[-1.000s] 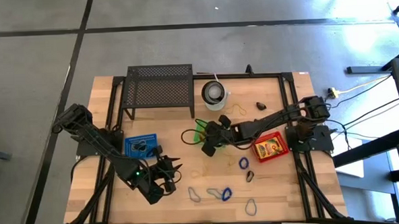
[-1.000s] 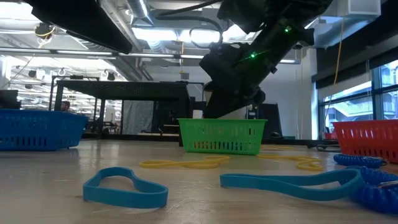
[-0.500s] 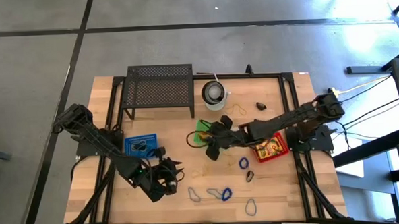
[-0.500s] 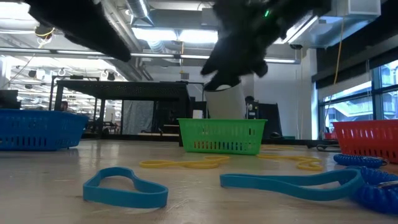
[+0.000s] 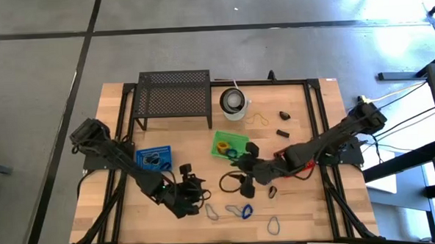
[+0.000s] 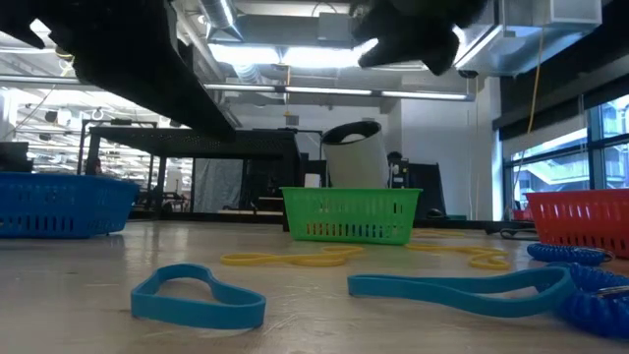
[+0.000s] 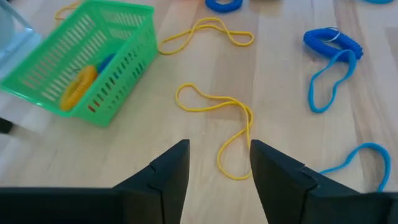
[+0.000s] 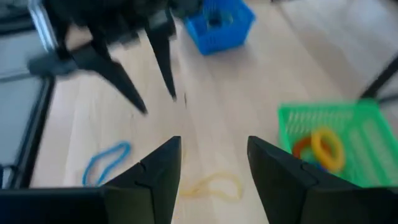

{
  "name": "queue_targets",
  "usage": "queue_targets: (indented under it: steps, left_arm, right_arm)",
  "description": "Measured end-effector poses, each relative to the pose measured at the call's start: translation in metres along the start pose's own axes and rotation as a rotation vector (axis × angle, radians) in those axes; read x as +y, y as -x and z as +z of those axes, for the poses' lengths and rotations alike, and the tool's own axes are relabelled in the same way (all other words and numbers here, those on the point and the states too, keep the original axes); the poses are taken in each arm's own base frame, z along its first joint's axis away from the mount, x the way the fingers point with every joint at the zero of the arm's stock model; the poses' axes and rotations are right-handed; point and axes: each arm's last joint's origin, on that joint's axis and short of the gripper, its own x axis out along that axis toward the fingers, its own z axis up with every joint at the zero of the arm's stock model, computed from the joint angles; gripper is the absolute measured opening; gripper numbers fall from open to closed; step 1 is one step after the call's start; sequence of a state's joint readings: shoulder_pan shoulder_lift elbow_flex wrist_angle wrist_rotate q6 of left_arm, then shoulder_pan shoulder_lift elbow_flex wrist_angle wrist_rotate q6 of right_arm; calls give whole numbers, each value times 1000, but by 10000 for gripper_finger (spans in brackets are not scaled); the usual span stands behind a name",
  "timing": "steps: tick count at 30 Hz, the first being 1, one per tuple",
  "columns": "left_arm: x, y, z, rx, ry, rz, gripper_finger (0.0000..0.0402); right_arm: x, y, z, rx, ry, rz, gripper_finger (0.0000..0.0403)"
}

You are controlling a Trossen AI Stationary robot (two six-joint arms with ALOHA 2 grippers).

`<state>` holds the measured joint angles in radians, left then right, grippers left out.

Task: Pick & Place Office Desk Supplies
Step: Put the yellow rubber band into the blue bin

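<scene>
The office desk supplies lie loose on the wooden table [image 5: 133,214]. A yellow rubber band [image 7: 217,118] lies flat just ahead of my open left gripper [image 7: 219,146], whose fingers touch nothing. Blue loops [image 7: 329,74] lie beyond it. A green basket [image 5: 229,143] holds orange and yellow loops [image 8: 320,148]. My right gripper [image 8: 213,140] hangs open above the table, near the green basket's near side [image 5: 240,172], with nothing between its fingers. It faces my left gripper [image 8: 124,68].
A blue basket [image 5: 154,158] stands at the left. A black mesh rack [image 5: 174,94] and a white cup [image 5: 233,103] stand at the back. Black clips [image 5: 285,115] and another yellow band [image 5: 260,120] lie at the back right, and more blue loops [image 5: 240,209] lie near the front edge.
My right gripper has left the green basket, rising and going toward the table's near edge; the basket now shows uncovered from above. My left gripper has gone toward the table's right, closer to the yellow rubber band, and has sunk a little.
</scene>
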<state>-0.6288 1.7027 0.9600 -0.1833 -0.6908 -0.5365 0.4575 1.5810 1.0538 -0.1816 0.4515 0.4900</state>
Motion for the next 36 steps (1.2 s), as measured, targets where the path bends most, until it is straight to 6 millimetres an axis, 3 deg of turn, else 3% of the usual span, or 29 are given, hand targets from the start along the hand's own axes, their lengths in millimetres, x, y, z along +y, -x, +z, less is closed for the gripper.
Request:
queue_targets:
  steps: [12,25,36]
  left_arm:
    - [2,-1,2,3,10,-7,162]
    - [2,-1,2,4,9,-7,164]
    - [2,-1,2,3,10,-7,161]
  right_arm:
    - [-7,-5,-46,290,-297,-242,185]
    - [-17,-42,-78,485,-202,-329,185]
    - [-34,-67,-88,622,-193,-340,185]
